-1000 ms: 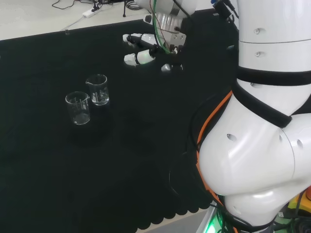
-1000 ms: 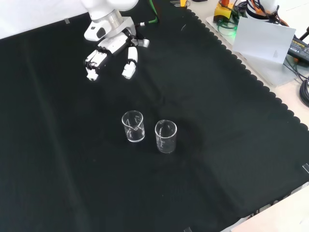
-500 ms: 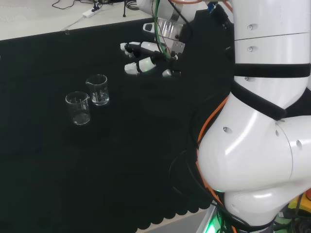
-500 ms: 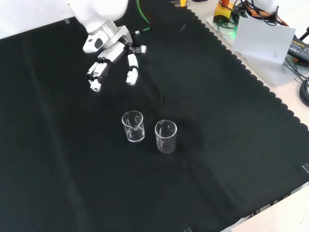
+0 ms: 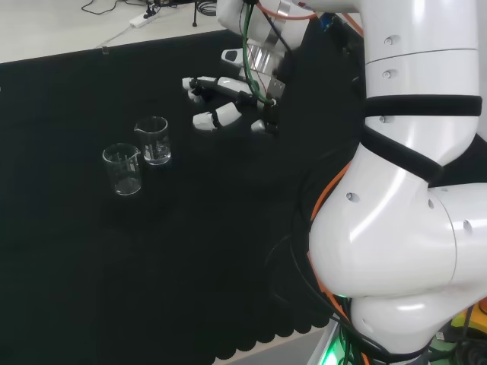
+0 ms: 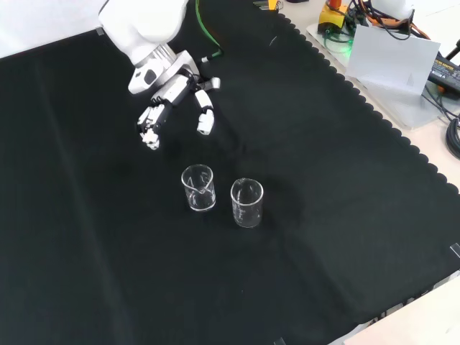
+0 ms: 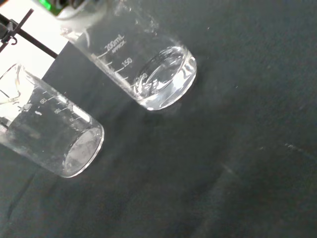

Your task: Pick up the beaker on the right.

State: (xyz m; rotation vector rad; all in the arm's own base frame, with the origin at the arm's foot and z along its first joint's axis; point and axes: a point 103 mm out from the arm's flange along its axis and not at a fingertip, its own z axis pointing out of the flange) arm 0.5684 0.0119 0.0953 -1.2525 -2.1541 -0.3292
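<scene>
Two clear glass beakers stand side by side on the black cloth. In the head view one beaker (image 5: 152,140) is farther off and the other beaker (image 5: 122,169) is nearer and to its left. The front view shows them as a left beaker (image 6: 198,187) and a right beaker (image 6: 246,203). The hand (image 5: 237,99) hovers to the right of the beakers in the head view, apart from both, fingers spread and holding nothing. In the front view the hand (image 6: 175,92) hangs above the left beaker. The wrist view shows both close: one beaker (image 7: 148,69) and a second beaker (image 7: 54,144).
The arm's white links (image 5: 411,190) take up the head view's right side, with orange cable beside them. A white box (image 6: 395,57) and cables lie beyond the cloth's scalloped edge (image 6: 402,147) at the front view's upper right.
The hand has moved towards the beakers: leftward and nearer in the head view, downward in the front view. The beakers have not moved.
</scene>
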